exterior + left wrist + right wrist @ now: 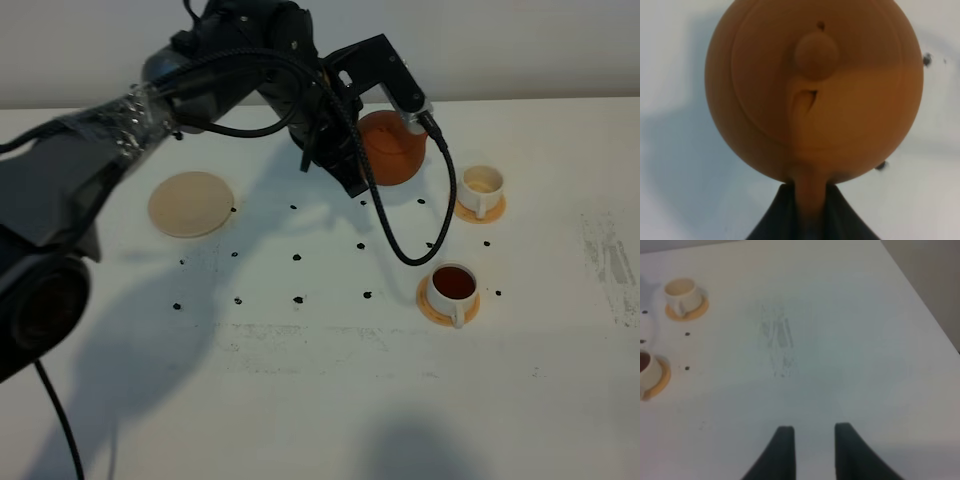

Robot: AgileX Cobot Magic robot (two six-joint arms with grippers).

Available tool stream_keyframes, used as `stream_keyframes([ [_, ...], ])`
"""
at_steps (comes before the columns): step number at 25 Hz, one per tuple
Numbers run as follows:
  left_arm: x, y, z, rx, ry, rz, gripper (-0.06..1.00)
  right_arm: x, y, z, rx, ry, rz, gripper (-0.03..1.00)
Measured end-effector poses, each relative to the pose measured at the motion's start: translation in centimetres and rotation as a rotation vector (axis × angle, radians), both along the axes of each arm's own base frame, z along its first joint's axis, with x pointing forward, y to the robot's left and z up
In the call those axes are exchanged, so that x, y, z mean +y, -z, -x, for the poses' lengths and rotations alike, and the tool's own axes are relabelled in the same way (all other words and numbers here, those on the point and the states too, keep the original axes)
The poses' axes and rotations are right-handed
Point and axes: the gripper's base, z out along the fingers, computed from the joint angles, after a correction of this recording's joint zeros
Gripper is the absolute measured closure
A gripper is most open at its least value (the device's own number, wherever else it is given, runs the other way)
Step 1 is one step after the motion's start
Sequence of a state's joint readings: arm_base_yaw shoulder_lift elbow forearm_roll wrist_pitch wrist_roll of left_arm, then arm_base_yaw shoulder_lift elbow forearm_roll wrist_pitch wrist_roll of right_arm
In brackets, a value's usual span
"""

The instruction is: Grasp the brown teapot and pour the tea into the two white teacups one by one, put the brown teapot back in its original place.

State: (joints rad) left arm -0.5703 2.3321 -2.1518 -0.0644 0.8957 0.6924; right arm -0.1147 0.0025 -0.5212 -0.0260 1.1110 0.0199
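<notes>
My left gripper (362, 152) is shut on the loop handle of the brown teapot (393, 148) and holds it over the far part of the table, just left of the far white teacup (482, 186). In the left wrist view the teapot (815, 90) fills the frame, its handle pinched between the dark fingers (775, 220). The far cup looks pale inside. The near white teacup (454, 288) holds dark tea. Each cup sits on an orange coaster (434, 307). The beige disc coaster (191, 204) lies bare at the left. My right gripper (812, 450) is open and empty above the table's right side.
Small black dots (297, 257) are scattered over the white table. A black cable (400, 245) hangs from the left arm between the teapot and the near cup. Scuff marks (607, 255) lie at the right. Both cups show in the right wrist view (681, 294).
</notes>
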Motion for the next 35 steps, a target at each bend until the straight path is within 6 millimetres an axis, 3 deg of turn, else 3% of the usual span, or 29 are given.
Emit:
stream_keyframes([
  [7,-1.6,1.8,-1.8,-0.040,0.025,0.014,0.86,0.0,0.0,0.0,0.000,0.000,0.000,0.75],
  [16,-2.3,4.8,-2.5,-0.074,0.123,-0.026,0.86,0.0,0.0,0.0,0.000,0.000,0.000,0.75],
  [35,-3.4,4.2,-3.4,-0.326,0.275,-0.085,0.86,0.0,0.0,0.0,0.000,0.000,0.000,0.75],
])
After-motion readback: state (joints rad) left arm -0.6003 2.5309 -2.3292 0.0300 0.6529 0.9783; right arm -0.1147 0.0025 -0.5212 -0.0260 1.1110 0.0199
